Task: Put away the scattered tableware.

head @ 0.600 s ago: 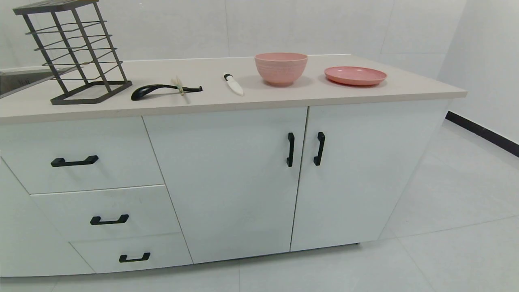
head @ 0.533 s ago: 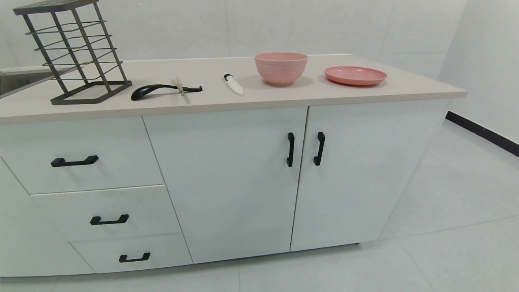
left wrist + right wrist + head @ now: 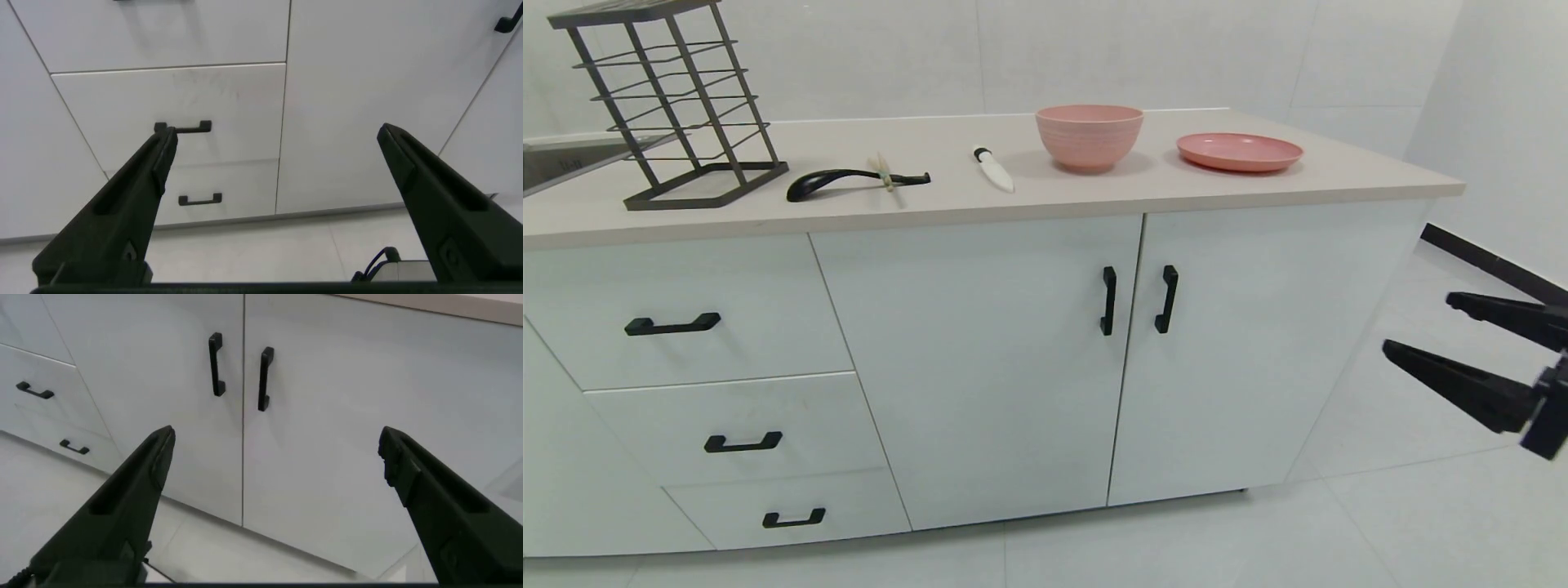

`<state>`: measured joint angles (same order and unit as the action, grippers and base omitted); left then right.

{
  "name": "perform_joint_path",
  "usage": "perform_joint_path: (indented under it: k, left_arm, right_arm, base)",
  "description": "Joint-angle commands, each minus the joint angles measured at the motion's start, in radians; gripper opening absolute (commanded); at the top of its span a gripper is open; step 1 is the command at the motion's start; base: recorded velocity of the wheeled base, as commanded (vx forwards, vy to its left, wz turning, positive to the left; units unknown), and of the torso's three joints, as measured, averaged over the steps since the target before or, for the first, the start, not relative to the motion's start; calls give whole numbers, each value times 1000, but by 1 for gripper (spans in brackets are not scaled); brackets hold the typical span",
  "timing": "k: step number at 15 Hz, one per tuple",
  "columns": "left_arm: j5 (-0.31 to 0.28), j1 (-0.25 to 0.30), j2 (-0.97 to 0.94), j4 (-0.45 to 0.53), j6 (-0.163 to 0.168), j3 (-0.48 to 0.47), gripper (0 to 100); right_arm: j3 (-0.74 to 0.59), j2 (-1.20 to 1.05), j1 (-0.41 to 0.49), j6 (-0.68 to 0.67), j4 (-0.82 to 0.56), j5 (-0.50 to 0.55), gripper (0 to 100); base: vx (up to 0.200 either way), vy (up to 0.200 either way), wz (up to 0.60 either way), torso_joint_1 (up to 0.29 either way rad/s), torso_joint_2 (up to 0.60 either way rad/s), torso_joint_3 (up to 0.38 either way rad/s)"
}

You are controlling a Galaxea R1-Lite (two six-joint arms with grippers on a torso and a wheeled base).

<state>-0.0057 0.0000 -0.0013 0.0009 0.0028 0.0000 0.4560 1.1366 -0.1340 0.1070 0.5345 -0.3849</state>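
Coming into the head view at the right, the right gripper [image 3: 1417,321] now hangs low beside the cabinet, well below the counter [image 3: 1176,186], with its two fingers spread wide and nothing between them. Nothing on the counter has shifted. The tableware all lies up there, apart from either gripper: a pink bowl [image 3: 1089,137], a pink plate [image 3: 1239,152] near it toward the right end, a white knife [image 3: 994,170] just left of the bowl, and a black ladle [image 3: 849,180] with chopsticks [image 3: 885,173] lying across its handle, near the wire rack [image 3: 678,106]. The left gripper [image 3: 275,132] is likewise wide open and empty, held low and facing the drawers [image 3: 172,106]. By my reading the arm is only starting its approach, so every piece is yet to be put away. Both doors [image 3: 980,359] and all the drawers are shut, so whatever storage is meant probably has to be opened first. The right arm is cut off at the frame edge, and a sink [image 3: 556,159] barely shows at the far left. The chopsticks are too small to tell whether they are a pair, and the cabinet's inside is hidden.
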Motion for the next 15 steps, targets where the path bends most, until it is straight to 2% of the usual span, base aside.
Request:
perform_joint_path:
  k: [1, 7, 8, 11, 13, 15]
  left_arm:
    - [0, 0, 1, 1, 0, 0, 100]
    - [0, 0, 1, -1, 0, 0, 100]
    - [0, 0, 1, -1, 0, 0, 100]
    - [0, 0, 1, -1, 0, 0, 100]
    - [0, 0, 1, 1, 0, 0, 100]
    - [-2, 0, 1, 2, 0, -2, 100]
  right_arm:
    - [30, 200, -36, 3, 87, 0, 100]
    - [20, 331, -49, 3, 223, -6, 100]
    - [24, 399, -53, 3, 286, -14, 100]
    - [9, 540, -52, 72, 458, -178, 100]
    - [33, 658, -58, 77, 595, -193, 100]
    - [27, 695, -73, 80, 633, -196, 100]
  base:
    - [0, 0, 0, 0, 0, 0]
    - [0, 0, 0, 0, 0, 0]
    - [0, 0, 0, 0, 0, 0]
    - [0, 0, 0, 0, 0, 0]
    - [0, 0, 0, 0, 0, 0]
    - [0, 0, 0, 0, 0, 0]
